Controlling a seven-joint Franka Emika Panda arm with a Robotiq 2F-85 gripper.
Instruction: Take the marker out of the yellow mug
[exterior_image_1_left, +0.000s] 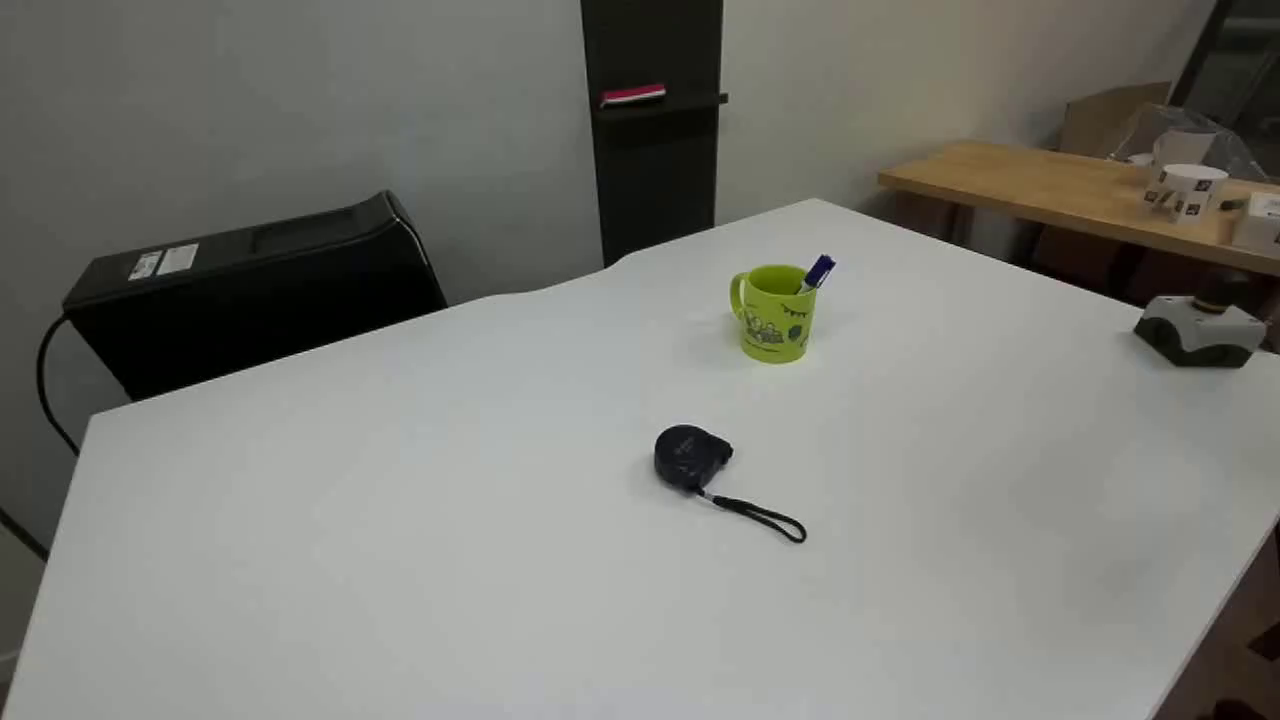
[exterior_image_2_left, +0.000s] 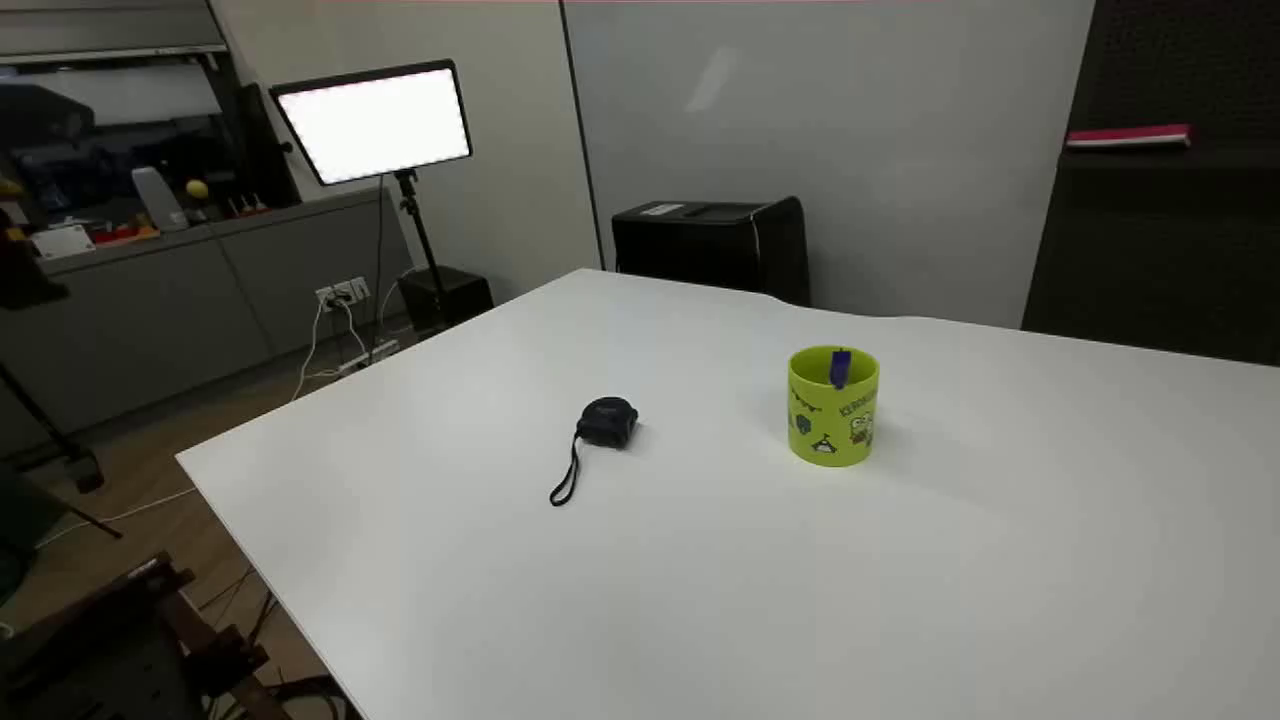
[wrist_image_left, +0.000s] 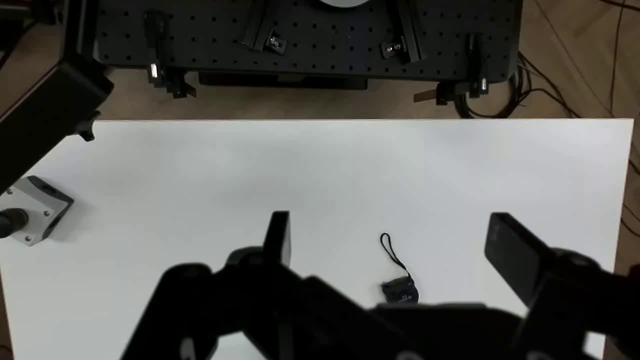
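The yellow mug (exterior_image_1_left: 768, 330) is yellow-green with dark prints and stands upright on the white table. It also shows in an exterior view (exterior_image_2_left: 828, 430), where its handle is hidden. The marker (exterior_image_1_left: 818, 272) leans inside the mug, with its dark blue end above the rim and a bit of white body showing. Its dark blue end also shows in an exterior view (exterior_image_2_left: 840, 368); its lower part is hidden in the mug. Neither mug nor marker shows in the wrist view. My gripper (wrist_image_left: 388, 232) is open and empty, high above the table. It is out of view in both exterior views.
A black tape measure (exterior_image_1_left: 688, 458) with a cord loop lies on the white table (exterior_image_1_left: 400, 560); it also shows between the fingers in the wrist view (wrist_image_left: 401, 290). A grey button box (exterior_image_1_left: 1200, 330) stands at a table edge. A black case (exterior_image_1_left: 260, 290) stands behind the table.
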